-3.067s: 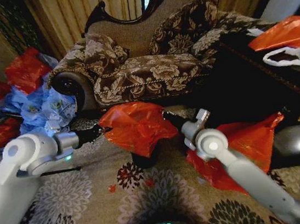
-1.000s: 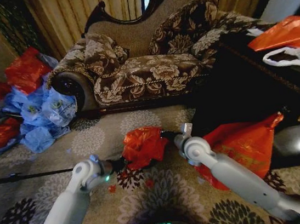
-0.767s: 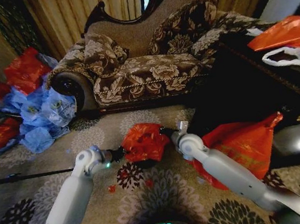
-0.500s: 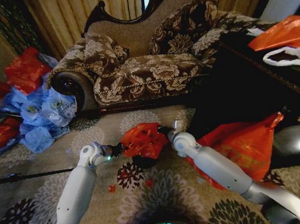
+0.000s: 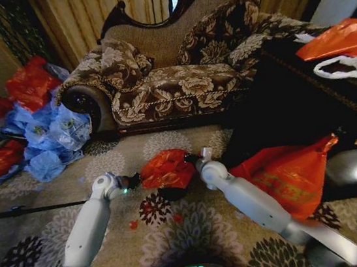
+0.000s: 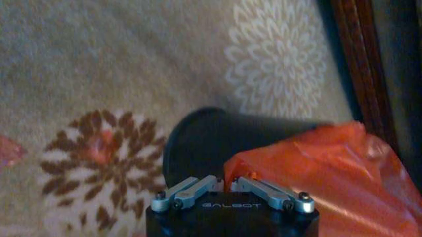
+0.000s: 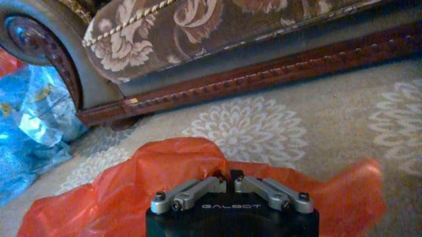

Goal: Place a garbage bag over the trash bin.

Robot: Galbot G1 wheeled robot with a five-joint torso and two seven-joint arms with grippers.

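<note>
The garbage bag [image 5: 166, 169], shiny crinkly red-orange plastic, hangs bunched between my two grippers just above the trash bin [image 5: 172, 192], a small black cylinder on the carpet whose top it hides. My left gripper [image 5: 134, 179] is shut on the bag's left edge. My right gripper [image 5: 190, 159] is shut on its right edge. In the left wrist view the bin [image 6: 197, 143] stands beyond the fingertips [image 6: 228, 185], with the bag [image 6: 316, 173] beside it. In the right wrist view the bag [image 7: 165, 173] spreads under the gripper [image 7: 229, 177].
A patterned sofa [image 5: 171, 75] stands close behind the bin. A larger orange bag [image 5: 289, 175] lies right of my right arm, by a dark table [image 5: 333, 106]. Blue and red bags [image 5: 39, 125] are piled at the left. A black cable [image 5: 30, 209] crosses the carpet.
Both grippers have moved almost straight down, carrying the bag from high and spread wide down onto the bin. The bag is now more bunched.
</note>
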